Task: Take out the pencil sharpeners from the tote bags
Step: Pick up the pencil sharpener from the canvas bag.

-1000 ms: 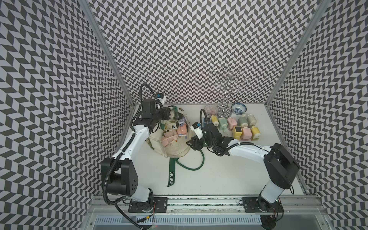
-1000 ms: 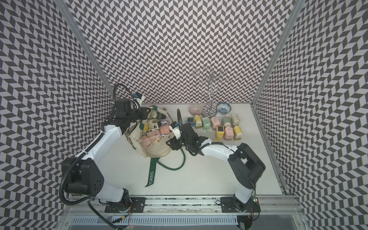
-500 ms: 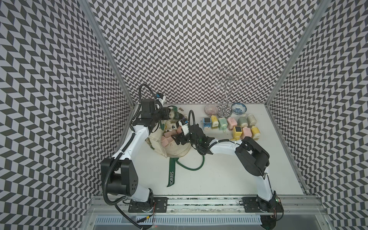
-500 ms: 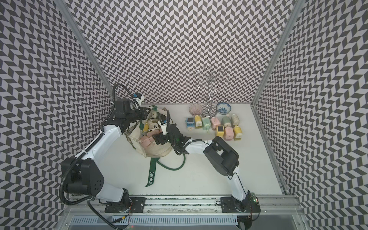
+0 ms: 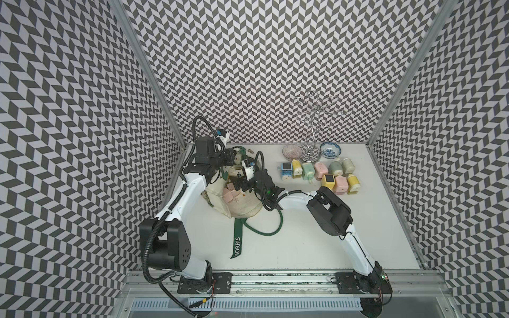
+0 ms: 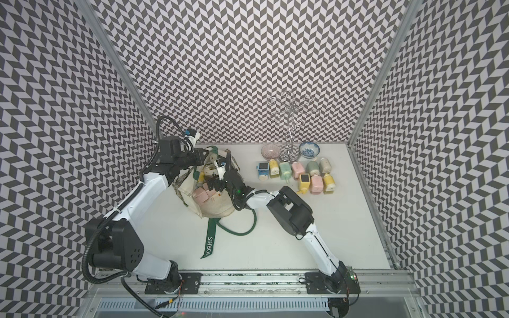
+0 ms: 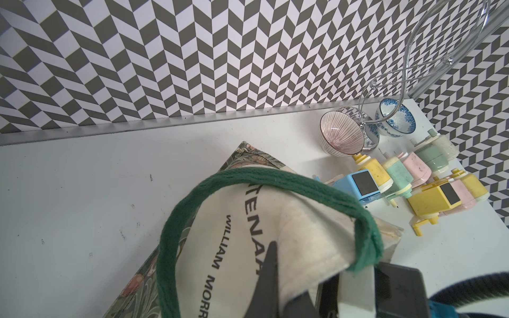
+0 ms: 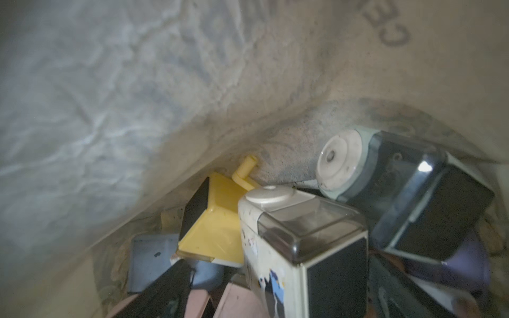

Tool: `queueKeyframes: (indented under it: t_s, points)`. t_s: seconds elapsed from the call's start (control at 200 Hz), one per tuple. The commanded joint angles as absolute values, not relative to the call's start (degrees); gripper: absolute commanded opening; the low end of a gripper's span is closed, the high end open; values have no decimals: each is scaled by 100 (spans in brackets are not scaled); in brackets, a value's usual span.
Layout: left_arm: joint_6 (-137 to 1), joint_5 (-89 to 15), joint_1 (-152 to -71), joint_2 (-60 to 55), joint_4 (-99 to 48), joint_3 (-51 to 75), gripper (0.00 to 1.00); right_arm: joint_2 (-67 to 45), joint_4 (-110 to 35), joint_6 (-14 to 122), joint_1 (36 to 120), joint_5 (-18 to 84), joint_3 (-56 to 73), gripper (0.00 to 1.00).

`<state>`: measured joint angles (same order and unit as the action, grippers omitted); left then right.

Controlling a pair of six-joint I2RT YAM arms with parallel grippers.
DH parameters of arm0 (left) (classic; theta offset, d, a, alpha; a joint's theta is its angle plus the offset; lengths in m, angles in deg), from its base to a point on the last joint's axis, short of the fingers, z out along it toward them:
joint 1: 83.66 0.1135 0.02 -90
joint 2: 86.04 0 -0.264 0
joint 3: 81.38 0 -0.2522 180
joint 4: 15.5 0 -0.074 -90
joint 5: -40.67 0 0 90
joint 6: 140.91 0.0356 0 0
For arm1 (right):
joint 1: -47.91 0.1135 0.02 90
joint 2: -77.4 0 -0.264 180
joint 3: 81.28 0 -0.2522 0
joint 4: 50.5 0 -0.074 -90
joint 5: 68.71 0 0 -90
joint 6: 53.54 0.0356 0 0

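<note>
Looks like a robotics lab cell: chevron-patterned panels (image 5: 261,68) on three sides, aluminium posts (image 5: 153,82), white tabletop (image 5: 316,247), two robot arms (image 5: 329,212) bolted to a front rail (image 5: 275,278).

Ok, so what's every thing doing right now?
tote bag, lying down, mouth held open.
left claw, shut on the tote bag's rim.
right claw, open, inside the bag.
sharpeners inside, piled, ungripped.
sharpeners outside, nine, lying loose.
pink bowl and blue bowl, upright.
wire stand, upright.
</note>
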<state>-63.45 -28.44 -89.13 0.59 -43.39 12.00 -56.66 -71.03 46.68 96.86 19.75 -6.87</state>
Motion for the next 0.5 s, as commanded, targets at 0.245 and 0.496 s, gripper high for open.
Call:
queueKeyframes:
  t_s: [0.245,0.496]
  points:
    - [-6325,-2772,-8913,-204,-4274,1130,0,-5323,-7597,4281,9660,4021,9,74]
    - [-6344,-2735,-8911,-197,-4280,1117,0,-4830,-7804,3896,9714,3892,776,80]
